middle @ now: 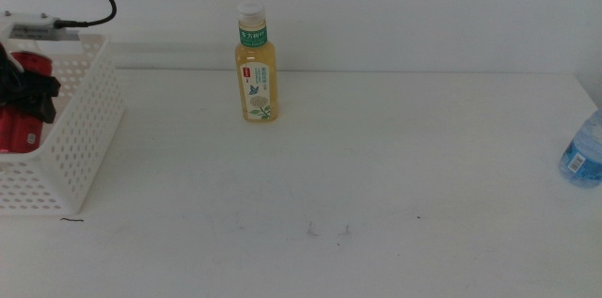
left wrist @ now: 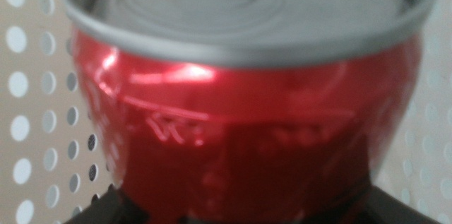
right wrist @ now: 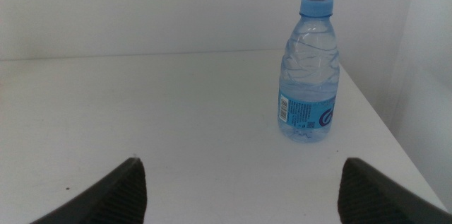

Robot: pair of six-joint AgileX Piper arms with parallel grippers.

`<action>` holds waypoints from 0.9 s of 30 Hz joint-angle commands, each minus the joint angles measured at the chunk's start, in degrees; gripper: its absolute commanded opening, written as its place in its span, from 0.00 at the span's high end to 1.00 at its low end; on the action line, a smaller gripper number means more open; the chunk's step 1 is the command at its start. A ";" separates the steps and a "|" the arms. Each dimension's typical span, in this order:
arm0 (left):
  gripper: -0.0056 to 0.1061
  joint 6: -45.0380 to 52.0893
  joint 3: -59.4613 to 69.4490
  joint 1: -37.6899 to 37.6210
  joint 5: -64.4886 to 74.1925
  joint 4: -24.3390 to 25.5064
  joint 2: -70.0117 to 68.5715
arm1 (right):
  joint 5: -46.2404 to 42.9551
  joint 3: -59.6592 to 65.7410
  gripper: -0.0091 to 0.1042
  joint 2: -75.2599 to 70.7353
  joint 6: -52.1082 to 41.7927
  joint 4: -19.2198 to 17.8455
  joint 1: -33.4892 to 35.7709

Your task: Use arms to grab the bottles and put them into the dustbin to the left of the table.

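**benchbot_dan:** So where's this one at? Looks like the drop-off step for the can [left wrist: 240, 111]. From the middle camera the left gripper [middle: 28, 91] is down inside the white basket [middle: 85, 138] at the left edge of the table [middle: 376, 195], and there's red showing right by it. The left wrist camera is basically all can: silver lid, red body, perforated wall behind it, with the dark jaws coming up on either side of its lower part. I'd call that clenched on the can, not let go yet.

**piper_fan:** Agreed, it looks gripped to me too. Can't tell if the can is touching the basket floor or hanging above it, though.

**benchbot_dan:** Same. My guess at the next move: open the jaws so the can stays in, then lift straight up so nothing snags the basket wall or the rim.

**piper_fan:** And the other two? The tea bottle [middle: 255, 63] is upright near the back of the table, well clear of the basket. The water bottle [right wrist: 309, 68] is standing near the right edge.

**benchbot_dan:** Yep, both untouched. The right gripper [right wrist: 240, 189] is spread wide and empty, pointed at the water bottle but still apart from it. That one sits close to the table edge, so I'd come in carefully and not nudge it off.
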 commanded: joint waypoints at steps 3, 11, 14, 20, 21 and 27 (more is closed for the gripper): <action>0.38 -0.26 -0.77 -0.30 -1.23 0.33 -0.74 | -0.48 0.24 0.16 -0.22 -0.19 -0.53 -0.32; 0.11 -3.81 -0.77 -1.74 4.73 2.99 -7.00 | -0.48 0.24 0.16 -0.22 -0.19 -0.53 -0.32; 0.11 -5.30 -0.48 -3.18 5.17 1.72 -13.58 | -0.48 0.24 0.16 -0.22 -0.50 -0.53 -0.32; 0.11 -7.09 9.28 -12.33 -4.16 0.71 -28.84 | -0.48 0.24 0.16 -0.22 -0.50 -0.53 -0.32; 0.11 -8.67 12.28 -14.70 -7.39 2.22 -31.54 | -0.48 0.24 0.16 -0.22 -0.50 -0.53 -0.32; 0.11 -15.86 32.49 -26.19 -29.86 4.82 -45.66 | -0.48 0.24 0.16 -0.22 -0.50 -0.53 -0.32</action>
